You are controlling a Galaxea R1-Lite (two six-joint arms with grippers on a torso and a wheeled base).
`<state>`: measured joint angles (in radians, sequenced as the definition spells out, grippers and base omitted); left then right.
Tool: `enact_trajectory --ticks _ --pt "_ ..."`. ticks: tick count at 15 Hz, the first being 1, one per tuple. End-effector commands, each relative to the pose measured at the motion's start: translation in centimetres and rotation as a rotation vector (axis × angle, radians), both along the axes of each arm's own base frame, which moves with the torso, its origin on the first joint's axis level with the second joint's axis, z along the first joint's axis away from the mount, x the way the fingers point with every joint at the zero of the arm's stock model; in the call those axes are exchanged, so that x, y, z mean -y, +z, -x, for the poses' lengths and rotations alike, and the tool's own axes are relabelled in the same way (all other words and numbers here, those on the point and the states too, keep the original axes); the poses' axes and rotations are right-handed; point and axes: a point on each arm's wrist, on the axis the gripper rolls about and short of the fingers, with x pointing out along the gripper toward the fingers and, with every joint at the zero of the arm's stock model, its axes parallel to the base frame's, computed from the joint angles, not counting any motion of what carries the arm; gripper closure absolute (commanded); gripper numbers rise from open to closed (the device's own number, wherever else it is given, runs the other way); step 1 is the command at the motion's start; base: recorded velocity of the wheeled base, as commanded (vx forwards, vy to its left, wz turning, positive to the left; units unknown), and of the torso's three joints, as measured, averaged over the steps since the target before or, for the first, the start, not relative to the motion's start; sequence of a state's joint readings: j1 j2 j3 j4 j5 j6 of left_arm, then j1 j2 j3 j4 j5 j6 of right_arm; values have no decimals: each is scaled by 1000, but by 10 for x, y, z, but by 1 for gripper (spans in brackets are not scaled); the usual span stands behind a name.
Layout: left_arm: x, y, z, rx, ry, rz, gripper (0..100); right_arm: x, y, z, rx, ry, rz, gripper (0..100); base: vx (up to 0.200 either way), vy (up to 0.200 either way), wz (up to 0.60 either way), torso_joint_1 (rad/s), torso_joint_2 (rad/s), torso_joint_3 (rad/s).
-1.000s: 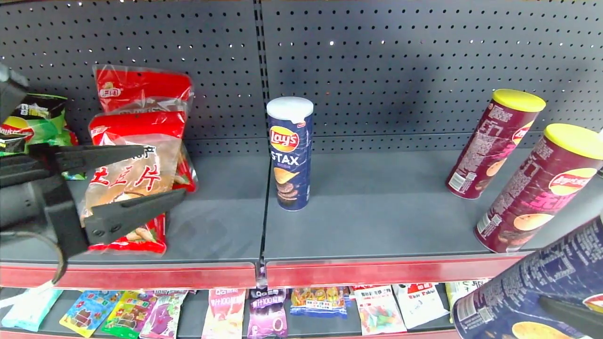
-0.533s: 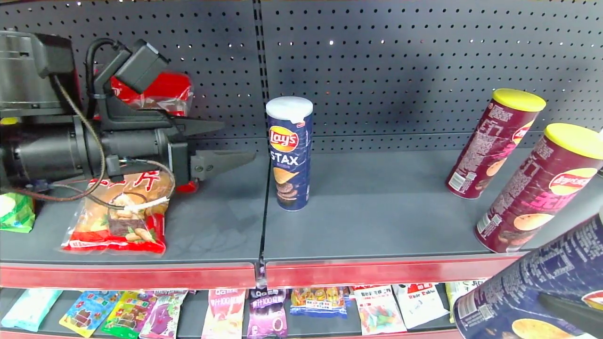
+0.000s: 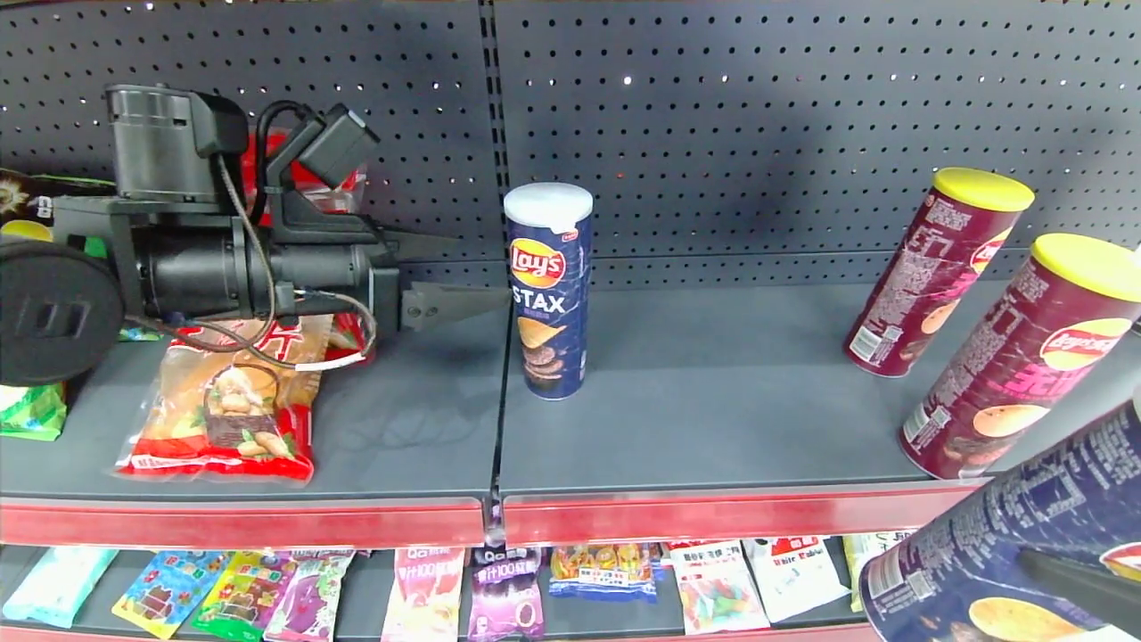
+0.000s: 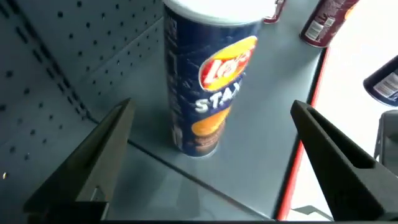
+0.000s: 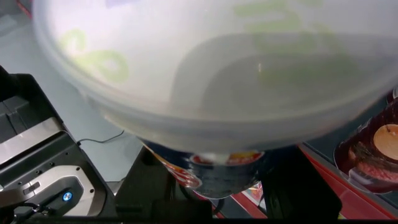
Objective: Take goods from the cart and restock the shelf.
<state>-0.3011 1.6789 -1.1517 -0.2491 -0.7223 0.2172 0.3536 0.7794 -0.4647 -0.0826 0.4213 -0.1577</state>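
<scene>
The left gripper (image 3: 477, 267) is hanging released, fingers wide apart, just left of the upright blue chip can (image 3: 547, 290) with a white lid, which is standing on the grey shelf (image 3: 713, 419). Well right of it and lower, the right gripper (image 3: 1074, 578) is grasping a second blue chip can (image 3: 998, 553), tilted, near a maroon yellow-lidded can (image 3: 1016, 357).

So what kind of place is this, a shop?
Most likely a shop aisle, or a mock-up of one: a shelf with a pegboard back and red rail, chip cans standing on it, and snack bags on the level below.
</scene>
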Motion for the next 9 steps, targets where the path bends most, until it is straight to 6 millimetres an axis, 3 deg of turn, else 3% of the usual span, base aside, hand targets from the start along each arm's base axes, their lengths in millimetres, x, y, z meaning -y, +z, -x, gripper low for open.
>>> enact_trajectory --ticks 1,9 --pt "5 -6 -16 -6 -9 -6 0 0 0 -1 -2 1 1 100 0 0 0 0 0 0" --pt "20 -18 -50 12 -90 -6 0 1 0 -1 -5 -16 0 100 0 0 0 0 0 0"
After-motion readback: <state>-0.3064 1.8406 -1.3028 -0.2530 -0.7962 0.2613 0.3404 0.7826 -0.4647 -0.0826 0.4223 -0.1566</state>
